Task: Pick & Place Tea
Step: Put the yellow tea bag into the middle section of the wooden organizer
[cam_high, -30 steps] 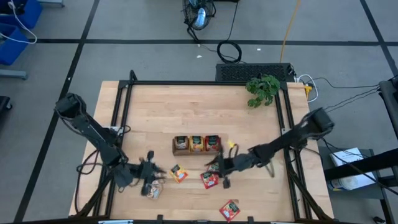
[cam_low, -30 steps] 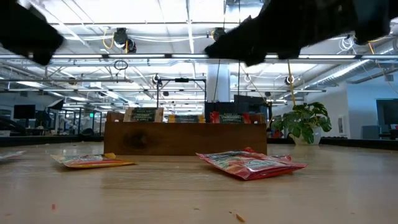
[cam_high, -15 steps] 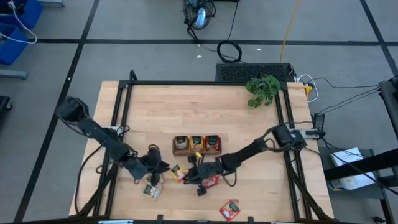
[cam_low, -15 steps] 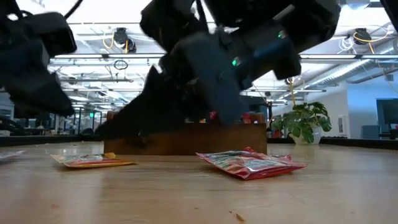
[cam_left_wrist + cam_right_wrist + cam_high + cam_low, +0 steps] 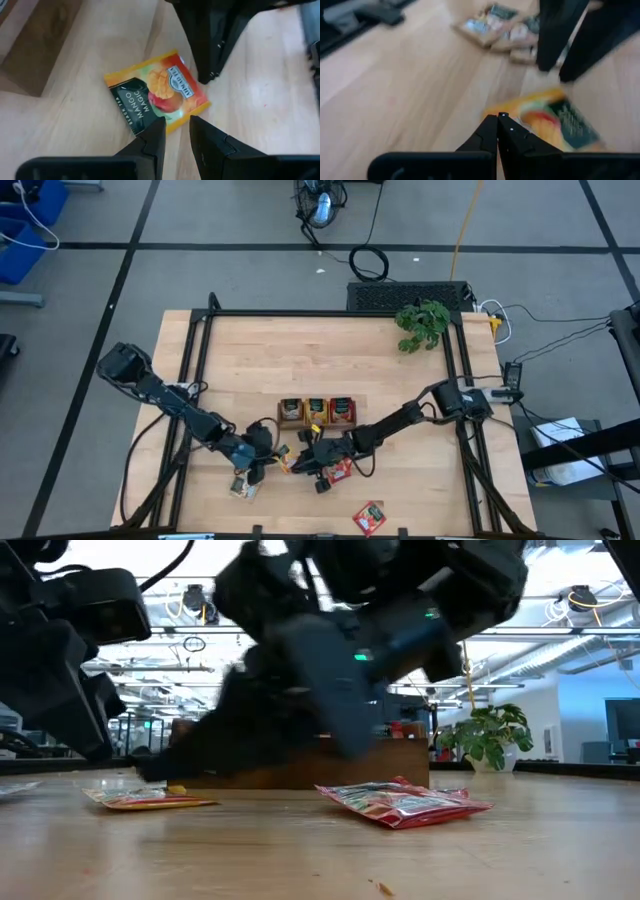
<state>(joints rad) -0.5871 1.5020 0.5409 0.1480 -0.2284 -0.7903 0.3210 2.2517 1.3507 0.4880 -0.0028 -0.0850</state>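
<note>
An orange tea sachet (image 5: 156,95) lies flat on the table just in front of the brown tray (image 5: 316,424). My left gripper (image 5: 177,122) is open by a narrow gap and stands at the sachet's near-left corner. My right gripper (image 5: 498,116) is shut and low at the sachet's opposite edge; it also shows from the left wrist (image 5: 206,77). In the high view the sachet (image 5: 283,461) sits between the left gripper (image 5: 266,461) and the right gripper (image 5: 298,465). A red sachet (image 5: 340,471) lies under the right arm. My left gripper has its fingertips (image 5: 159,127) at the orange sachet's corner (image 5: 170,120), slanting down from the table's left; whether they touch it I cannot tell. My right gripper has its shut tips at the sachet's edge (image 5: 517,115), slanting down from the table's right; touch cannot be told.
The tray holds upright sachets in its three compartments. Another sachet (image 5: 243,487) lies near the front left, and a red one (image 5: 369,517) sits by the front edge. A leafy plant (image 5: 422,323) stands at the back right. Bare wood stretches behind the tray.
My right gripper has swept down and toward the table's left, from beside the red sachet to the orange one. My left gripper has moved right and down toward the same sachet, rolling at the wrist. The sachets have stayed in place.
</note>
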